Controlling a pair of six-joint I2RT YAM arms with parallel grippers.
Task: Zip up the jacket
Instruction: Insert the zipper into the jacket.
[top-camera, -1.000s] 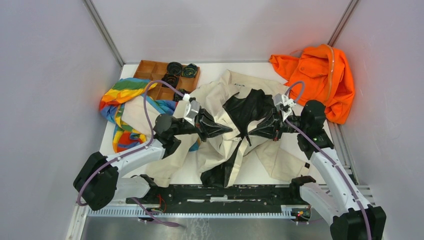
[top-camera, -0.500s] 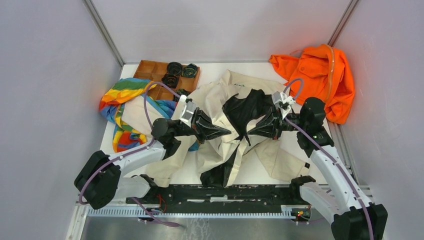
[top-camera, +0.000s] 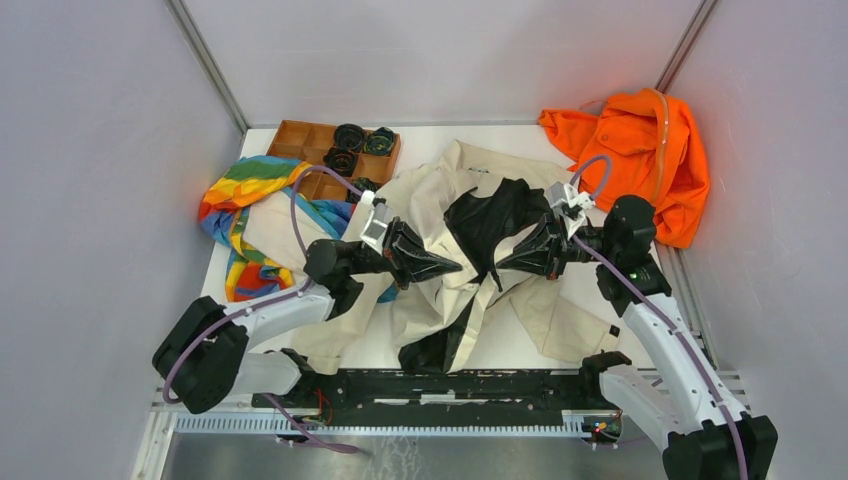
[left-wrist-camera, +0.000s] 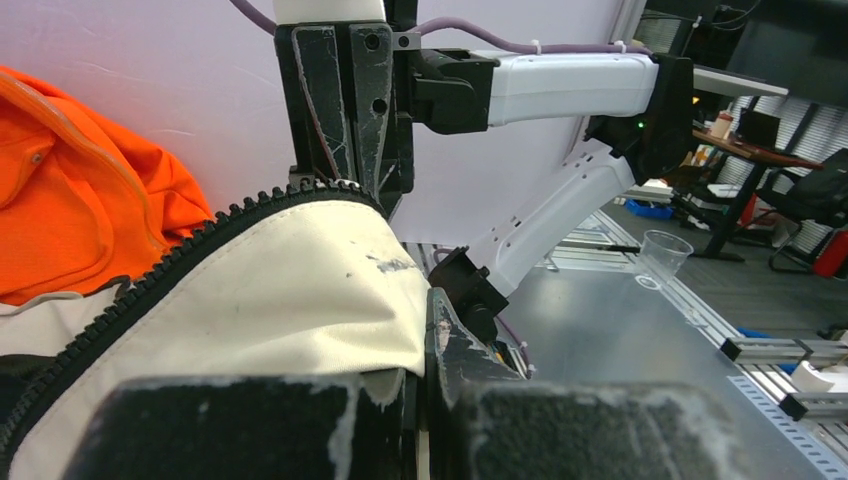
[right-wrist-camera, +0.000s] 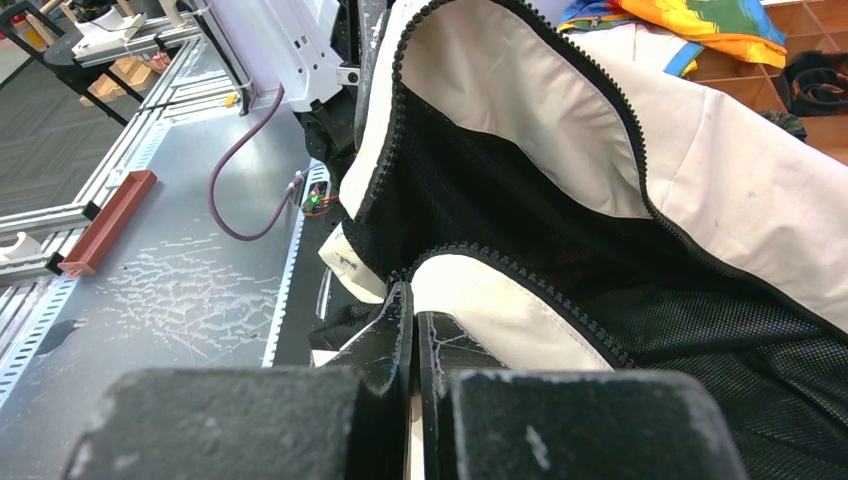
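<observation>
We found the left pincer (top-camera: 452, 266) closed tight on the jacket (top-camera: 425, 205), with a fold of beige cloth clamped between its fingers (left-wrist-camera: 250, 430). The right pincer (top-camera: 500, 264) faced it tip to tip, near but not touching. It was closed too, and a pale edge of the same jacket was nipped where its fingers (right-wrist-camera: 385, 340) met.

The jacket lay spread open on the table (top-camera: 420, 136), under and around both pincers. Its black lining (top-camera: 490, 215) showed in the gap between them and ran beyond the tips toward the far wall. A sleeve trailed off behind the left pincer, and a beige panel lay below the right one.

The zipper (left-wrist-camera: 180, 262) was undone. In the left wrist view, one row of dark teeth climbed along the beige edge from beside the left pincer up to the tips of the right one. In the right wrist view, a row of teeth reached that pincer's tips from the right, and another row curved away above it, the two rows well apart with black mesh between.

An orange garment (top-camera: 640, 150) sat behind the right pincer's wrist, out in the far corner. A rainbow cloth (top-camera: 245, 185) lay behind the left pincer's wrist, partly under the jacket. Beyond that, a wooden tray (top-camera: 290, 135) held dark round things (top-camera: 349, 135).
</observation>
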